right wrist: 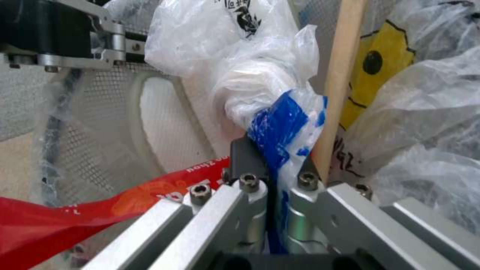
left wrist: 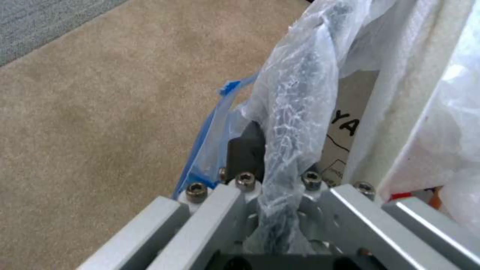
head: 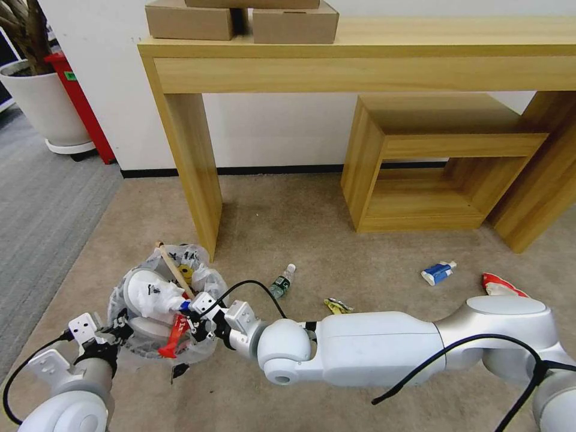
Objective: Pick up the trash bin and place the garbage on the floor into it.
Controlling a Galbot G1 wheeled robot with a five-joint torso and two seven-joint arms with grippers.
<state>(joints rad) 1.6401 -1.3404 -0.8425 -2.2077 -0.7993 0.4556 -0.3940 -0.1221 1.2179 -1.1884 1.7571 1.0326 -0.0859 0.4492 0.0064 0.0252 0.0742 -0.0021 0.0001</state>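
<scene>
The trash bin (head: 210, 282), a light grey mesh bin lined with a crinkly clear bag, stands on the beige floor (head: 288, 222) at the lower left. In it lie a white slipper (head: 150, 294), a wooden stick (head: 174, 270) and red paper (head: 174, 339). My left gripper (head: 120, 327) is shut on the bagged rim (left wrist: 295, 93). My right gripper (head: 189, 309) hangs over the bin, shut on a blue-and-white plastic wrapper (right wrist: 280, 123). Garbage on the carpet: a small bottle (head: 282, 281), a yellow wrapper (head: 338, 306), a blue-white tube (head: 438, 272) and red-white paper (head: 501, 286).
A wooden console table's leg (head: 192, 168) stands just behind the bin. A low open wooden shelf (head: 432, 162) sits at the back right. Cardboard boxes (head: 294, 24) rest on the table. A white plant pot (head: 42, 102) stands on grey carpet (head: 42, 210) to the left.
</scene>
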